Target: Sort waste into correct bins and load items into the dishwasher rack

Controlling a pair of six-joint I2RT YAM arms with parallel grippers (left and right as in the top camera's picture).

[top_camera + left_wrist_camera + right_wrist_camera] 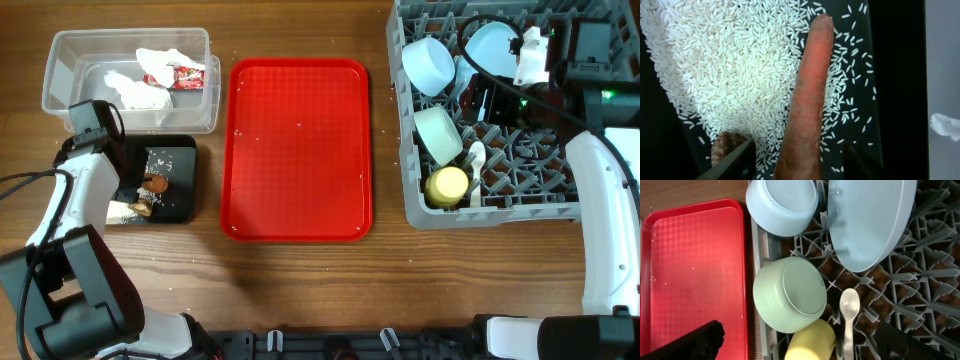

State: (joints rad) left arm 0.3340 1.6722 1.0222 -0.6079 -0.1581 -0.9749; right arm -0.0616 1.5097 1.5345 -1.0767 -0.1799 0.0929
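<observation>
Overhead: clear tub [60, 60] holds tissues [140, 90] and red wrapper [185, 76]; black tray [180, 205] sits just beside it on the wooden table [300, 290], with the flat red tray [297, 150] between the bins and the dishwasher rack [500, 212]. Left wrist: left gripper [796, 162] spread wide astride the carrot [810, 100], which lies on rice grains [730, 65] in the black tray, brown scrap [724, 147] near one finger. Likely a release, so rise straight, nudging nothing. Right wrist: right gripper [805, 342] wide and empty above racked bowls [790, 295], plate [875, 220], spoon [849, 310] and yellow cup [812, 337].

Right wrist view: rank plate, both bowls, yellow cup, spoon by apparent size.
1. plate, though cropped
2. green bowl and blue bowl: about alike, blue one cropped
3. yellow cup, partly cut off
4. spoon
</observation>
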